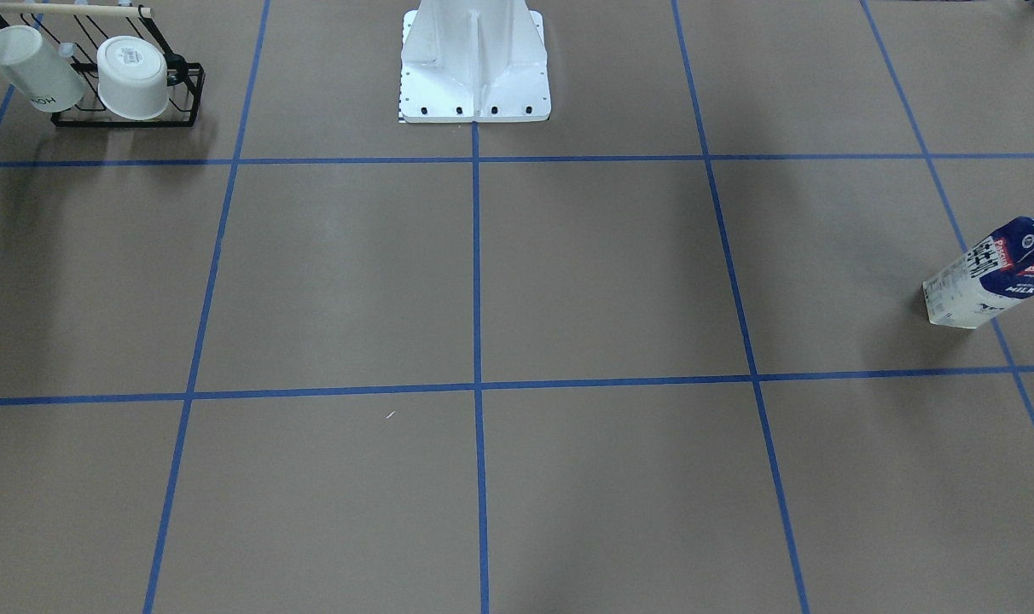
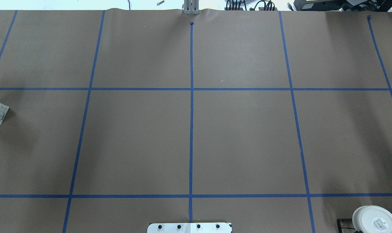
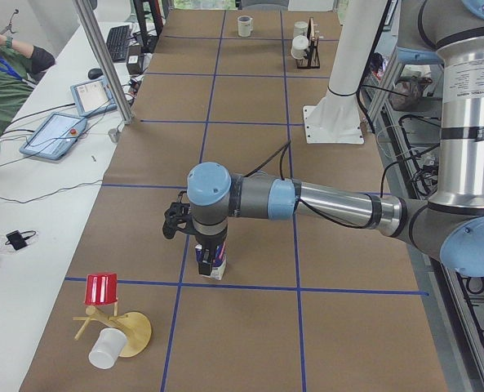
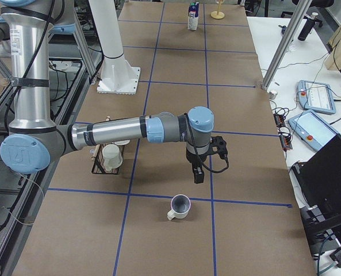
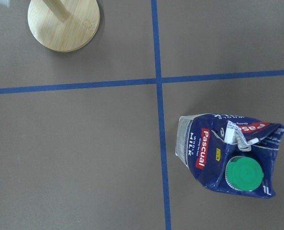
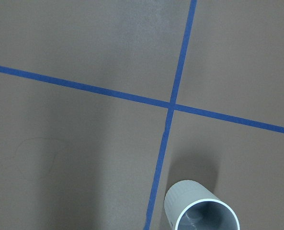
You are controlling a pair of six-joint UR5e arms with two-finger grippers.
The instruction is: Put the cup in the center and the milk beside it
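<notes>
Exterior right, cup [image 4: 180, 206] upright, front-facing, milk [image 1: 992, 277] at edge

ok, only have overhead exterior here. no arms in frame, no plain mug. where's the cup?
Observer: The cup stands upright by a tape crossing at the table's right end, outside your frame.
Operator: Right gripper on it?
Observer: No. The right gripper hangs above and beside it, not touching. I cannot tell whether it is open or shut.
Operator: Milk? I see only a corner.
Observer: The milk stands upright with its green cap on. The left gripper is close over its top, and the front view shows no fingers on it.
</notes>
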